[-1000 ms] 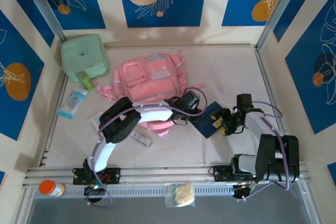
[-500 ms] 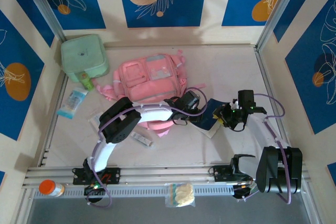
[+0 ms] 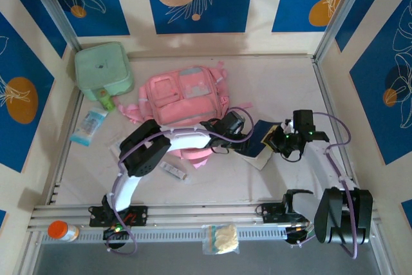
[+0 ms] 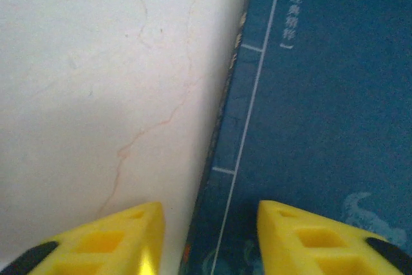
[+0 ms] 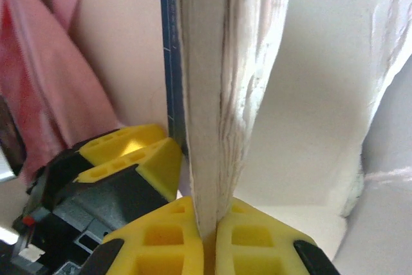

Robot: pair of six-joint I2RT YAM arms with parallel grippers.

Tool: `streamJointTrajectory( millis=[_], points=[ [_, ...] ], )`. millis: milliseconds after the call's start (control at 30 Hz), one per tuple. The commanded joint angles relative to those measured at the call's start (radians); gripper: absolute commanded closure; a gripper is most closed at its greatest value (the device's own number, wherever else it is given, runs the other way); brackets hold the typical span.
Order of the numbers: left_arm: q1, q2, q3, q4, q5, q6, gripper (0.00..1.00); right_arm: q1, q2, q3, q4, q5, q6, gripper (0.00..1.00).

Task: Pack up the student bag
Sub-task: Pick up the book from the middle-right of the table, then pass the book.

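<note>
- Lying flat on the desk (image 3: pixel 277 82), the student bag (image 3: pixel 183 98) is found to the left of and beyond the left end effector (image 3: pixel 243 138), with its pockets turned upward.
- The near edge of the bag is crossed by the white forearm (image 3: pixel 190 138) behind that end effector.
- A book (image 3: pixel 261 141) with a dark blue cover is held by the right end effector (image 3: pixel 279 142).
- From the right wrist, its yellow fingers (image 5: pixel 161 236) are seen pressed tight together on the white page edges.
- Beyond the grip the pages are fanned apart, and the blue cover is kept on the side facing the left end effector.
- The left end effector is set partly apart, with nothing caught between its tips.
- One tip is placed over bare desk and the other over the blue cover, with the book's edge running under the gap.
- Whether those tips touch the book cannot be told.
- The two end effectors are brought near each other, with the book between them.
- Pink fabric of the bag is seen behind the left end effector from the right wrist.
- A soft green case (image 3: pixel 103 69) is set well to the left of and beyond both end effectors, near the bag's far left corner.
</note>
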Motion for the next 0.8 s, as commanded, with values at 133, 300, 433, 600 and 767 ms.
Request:
streamJointTrajectory(
  millis=[133,300,433,600,767],
  points=[
    [0.056,-0.335,-0.176,0.028,0.013,0.003,0.43,0.019,-0.081,0.169,-0.114,-0.158,-0.118,1.00],
    [0.146,-0.572,-0.342,0.068,0.066,0.002,0.37,0.085,-0.085,0.262,-0.160,-0.266,-0.174,1.00],
    [0.226,-0.745,-0.441,0.092,0.167,0.014,0.32,0.165,-0.068,0.310,-0.124,-0.366,-0.188,1.00],
    [0.300,-0.901,-0.530,0.091,0.252,0.003,0.25,0.263,-0.040,0.333,-0.017,-0.444,-0.191,1.00],
    [0.317,-0.948,-0.590,0.204,0.350,-0.077,0.26,0.319,0.007,0.346,0.107,-0.487,-0.162,1.00]
  ],
)
